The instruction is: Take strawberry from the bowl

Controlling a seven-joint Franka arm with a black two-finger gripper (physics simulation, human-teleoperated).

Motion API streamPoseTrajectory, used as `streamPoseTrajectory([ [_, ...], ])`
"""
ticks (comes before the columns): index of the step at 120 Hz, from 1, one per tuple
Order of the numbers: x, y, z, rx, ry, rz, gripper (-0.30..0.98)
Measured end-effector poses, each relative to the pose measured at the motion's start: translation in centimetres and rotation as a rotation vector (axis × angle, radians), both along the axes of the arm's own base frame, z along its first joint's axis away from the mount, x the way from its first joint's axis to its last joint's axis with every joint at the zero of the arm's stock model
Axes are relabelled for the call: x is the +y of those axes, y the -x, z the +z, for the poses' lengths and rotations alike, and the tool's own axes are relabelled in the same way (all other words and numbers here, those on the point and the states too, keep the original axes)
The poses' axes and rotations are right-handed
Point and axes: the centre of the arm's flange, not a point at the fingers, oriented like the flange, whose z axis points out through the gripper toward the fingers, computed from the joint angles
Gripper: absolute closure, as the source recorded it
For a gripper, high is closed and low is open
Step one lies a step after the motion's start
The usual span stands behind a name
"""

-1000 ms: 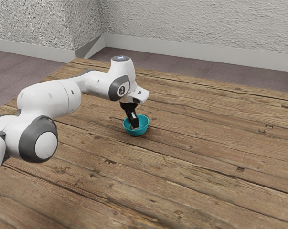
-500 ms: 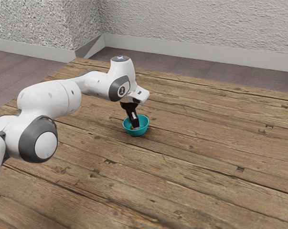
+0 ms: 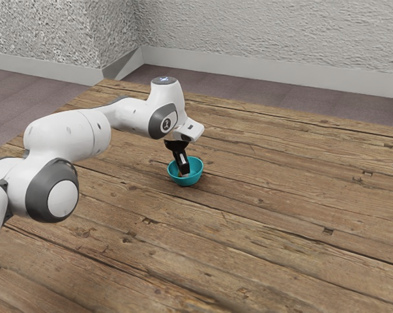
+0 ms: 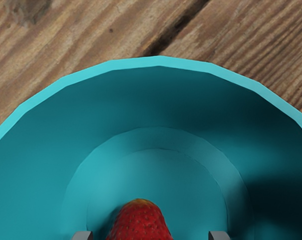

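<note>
Strawberry (image 4: 139, 226) inside the teal bowl (image 3: 186, 182), between my fingertips (image 4: 82, 236) — they stand apart, open, with teal showing on either side of the fruit, so I have no grip on it. In the wrist view the red fruit sits nearer one fingertip than the other. In the exterior view, taking its far side as twelve o'clock, my white arm (image 3: 66, 135) reaches the bowl from about nine, and the black gripper (image 3: 184, 173) slants down into it from roughly eleven — tips below the rim. The bowl stands upright on the plank table (image 3: 281, 215), with the pale wall (image 3: 248, 39) off toward twelve.
</note>
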Motion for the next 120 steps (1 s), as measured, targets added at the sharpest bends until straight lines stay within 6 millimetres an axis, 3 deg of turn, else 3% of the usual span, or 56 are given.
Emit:
streamPoseTrajectory([
  [120,0.17,-0.07,-0.66,0.004,0.011,0.014,0.57],
])
